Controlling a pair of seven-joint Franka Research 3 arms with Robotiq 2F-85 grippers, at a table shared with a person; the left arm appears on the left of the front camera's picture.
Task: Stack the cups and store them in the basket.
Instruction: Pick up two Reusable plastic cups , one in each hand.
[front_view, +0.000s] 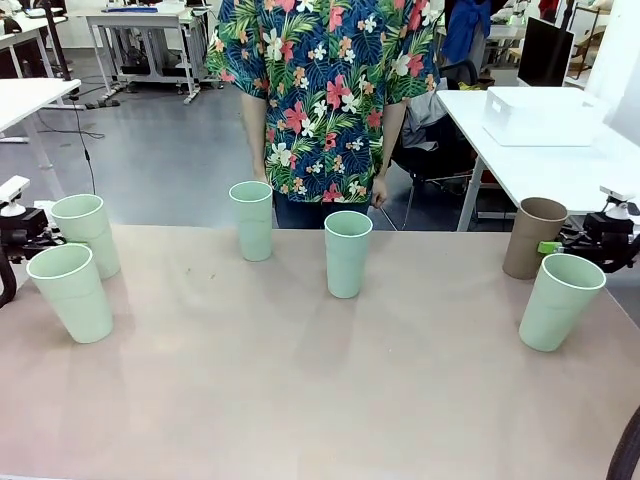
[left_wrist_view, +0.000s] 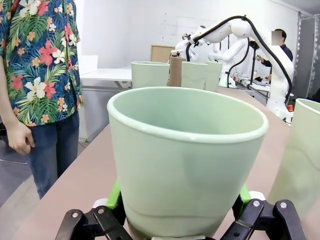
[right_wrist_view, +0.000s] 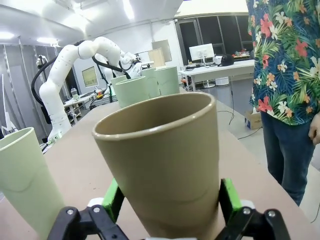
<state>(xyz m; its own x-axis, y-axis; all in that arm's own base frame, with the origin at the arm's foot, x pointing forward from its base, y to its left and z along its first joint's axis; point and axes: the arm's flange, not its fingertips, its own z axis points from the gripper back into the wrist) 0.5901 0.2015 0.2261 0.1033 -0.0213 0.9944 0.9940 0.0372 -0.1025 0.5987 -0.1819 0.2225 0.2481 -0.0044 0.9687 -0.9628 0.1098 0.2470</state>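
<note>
Six cups (front_view: 347, 253) upright and unstacked on worktop (front_view: 300, 400): five mint, one brown. At left, rear mint cup (front_view: 85, 232) clamped between pads of left gripper (left_wrist_view: 179, 197); brown cup (front_view: 532, 237) clamped likewise in right gripper (right_wrist_view: 171, 200). White basket (front_view: 540, 115) well apart, on white table (front_view: 560, 165) behind, right of person (front_view: 320, 90).

Tan table (front_view: 300, 400) carries 6 upright cups (front_view: 348, 253).

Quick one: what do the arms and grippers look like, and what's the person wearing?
Left gripper and right gripper: black linkage fingers, green pads. Left arm and right arm: white, rounded, black cable alongside. Shirt: dark, tropical flowers, short sleeves. Blue jeans.
</note>
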